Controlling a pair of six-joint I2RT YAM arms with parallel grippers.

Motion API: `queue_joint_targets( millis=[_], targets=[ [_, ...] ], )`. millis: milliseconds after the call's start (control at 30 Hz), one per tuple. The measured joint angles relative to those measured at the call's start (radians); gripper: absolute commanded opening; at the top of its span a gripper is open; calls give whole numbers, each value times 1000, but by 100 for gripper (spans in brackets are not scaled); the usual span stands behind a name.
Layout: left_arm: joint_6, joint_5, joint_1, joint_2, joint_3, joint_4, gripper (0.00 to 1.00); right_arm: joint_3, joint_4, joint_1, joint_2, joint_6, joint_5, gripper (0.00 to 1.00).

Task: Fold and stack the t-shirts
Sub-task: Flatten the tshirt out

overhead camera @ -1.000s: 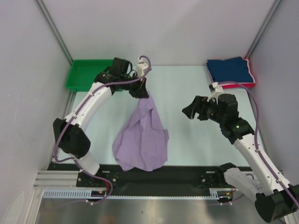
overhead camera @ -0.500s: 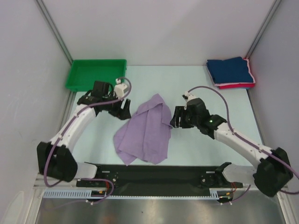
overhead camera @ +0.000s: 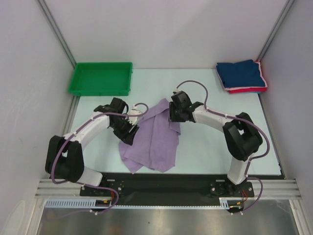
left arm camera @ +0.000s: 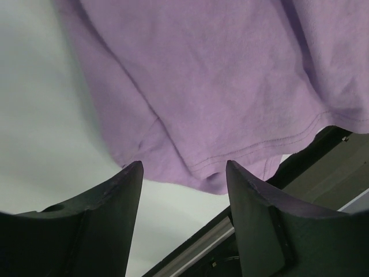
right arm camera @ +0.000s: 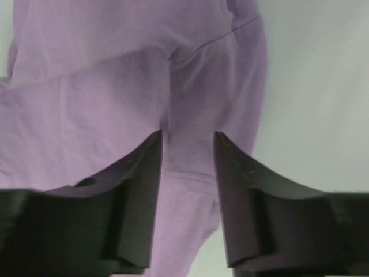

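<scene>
Lavender t-shirt (overhead camera: pixel 152 137) lies rumpled on the table (overhead camera: pixel 210 142), centre-front, between the two arms.

A sec ago we had it hanging from the left gripper (overhead camera: pixel 129 130), lifted towards the far-left. Half a sec ago it had been let go and lay flat-ish, w/ both grippers a little off it. Now the left gripper has dropped to the shirt's left edge, and the right gripper (overhead camera: pixel 175 112) has come in to its far-right corner.

Wrist views: both pairs of jaws are parted w/ nothing between them. The left ones are fairly wide above a hemmed edge; the right ones are narrower, over a seam or fold. So no grasp yet. We judge the shake-out done and a two-handed re-grip starting, i.e. to spread the cloth before folding. The fold itself hasn't begun.

Rest of the job: navy t-shirt (overhead camera: pixel 240 73) sits folded on the pink-red t-shirt (overhead camera: pixel 249 90), which shows only at its edges. That stack is at the far-right corner, well apart from the lavender one. So approx. two of three look done, and the lavender would go on top last.

Containers: only the green tray (overhead camera: pixel 98 93), far-left. We see nothing in it.
</scene>
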Motion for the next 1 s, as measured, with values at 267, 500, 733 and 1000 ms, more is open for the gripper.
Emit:
queue_joint_targets(
  millis=[267, 500, 733, 1000],
  targets=[
    [6, 12, -36, 101, -16, 25, 61, 37, -39, -49, 60, 10, 13, 0],
    [6, 19, -82, 160, -5, 50, 62, -84, -45, -227, -55, 9, 19, 0],
    [6, 16, -105, 208, 14, 74, 58, -210, -77, -386, -263, -19, 11, 0],
    [14, 7, -130, 259, 29, 93, 59, -299, -95, -438, -397, -70, -26, 0]
  ],
)
